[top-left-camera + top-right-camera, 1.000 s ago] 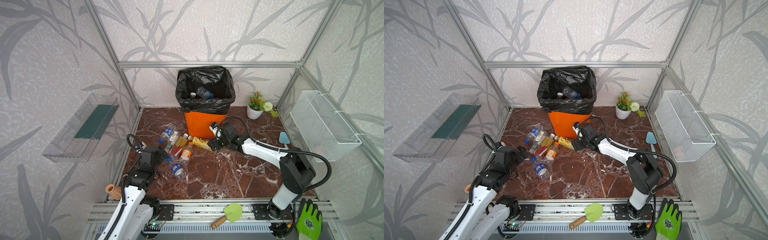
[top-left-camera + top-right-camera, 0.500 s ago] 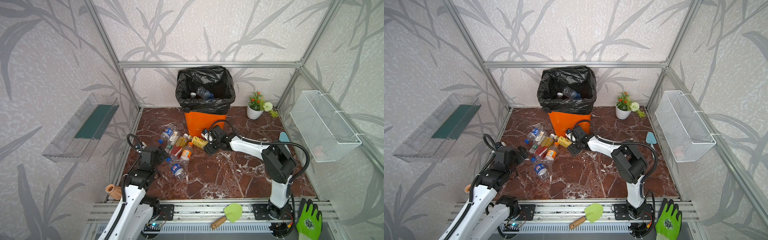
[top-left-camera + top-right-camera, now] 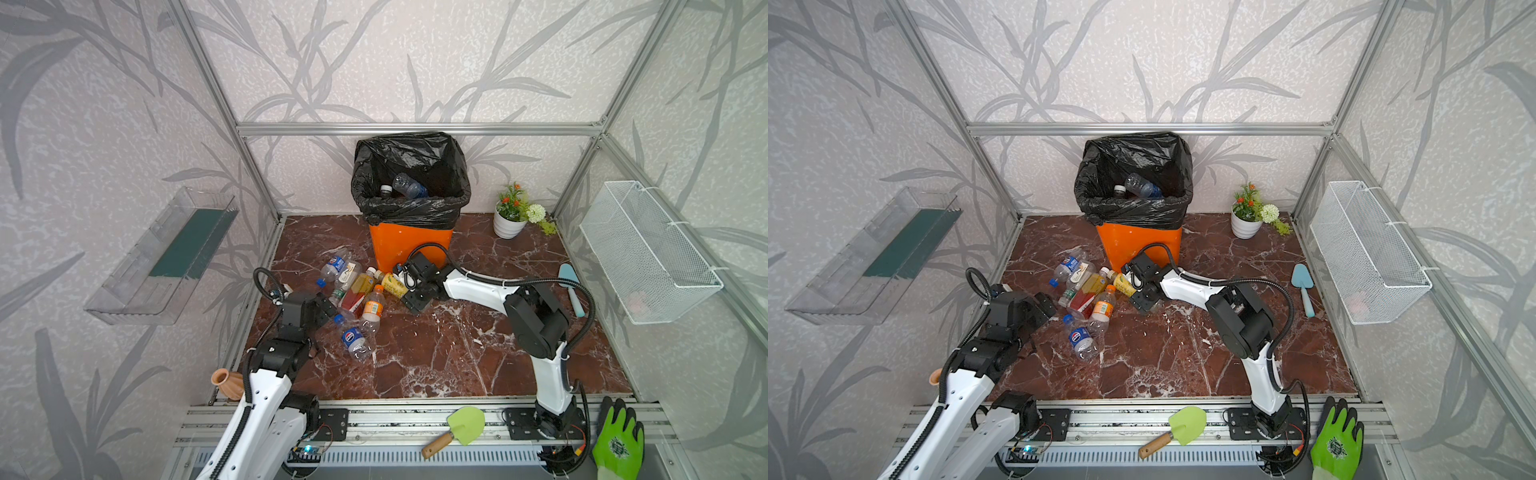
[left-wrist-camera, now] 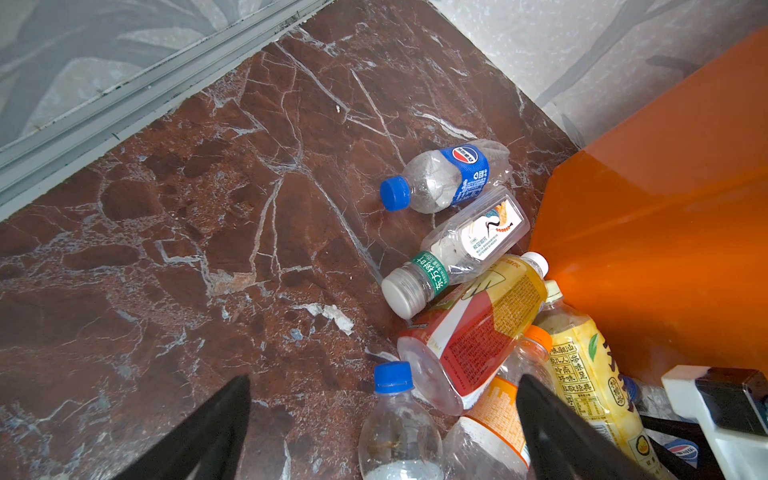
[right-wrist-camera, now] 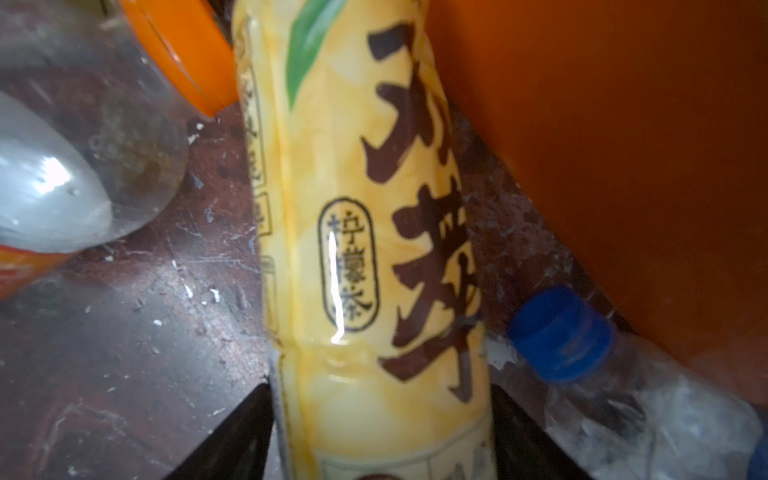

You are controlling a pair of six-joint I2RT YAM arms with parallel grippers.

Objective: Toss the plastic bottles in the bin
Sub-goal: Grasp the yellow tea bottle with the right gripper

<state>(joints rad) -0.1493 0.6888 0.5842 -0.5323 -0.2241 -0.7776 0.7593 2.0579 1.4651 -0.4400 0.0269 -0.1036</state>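
The right wrist view shows the right end effector (image 5: 380, 384) closing around the yellow-labelled bottle (image 5: 357, 208); the left end effector (image 4: 384, 377) gapes, released.

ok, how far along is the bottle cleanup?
Done: at least two bottles in the bin. In hand: right pincer, jaws closing on both sides of the yellow-label bottle, not yet lifted off the floor. To do: about six more bottles in the pile; left pincer hangs open over them.

Leaf-patterned walls (image 3: 374, 62), red marble floor (image 3: 457, 353)
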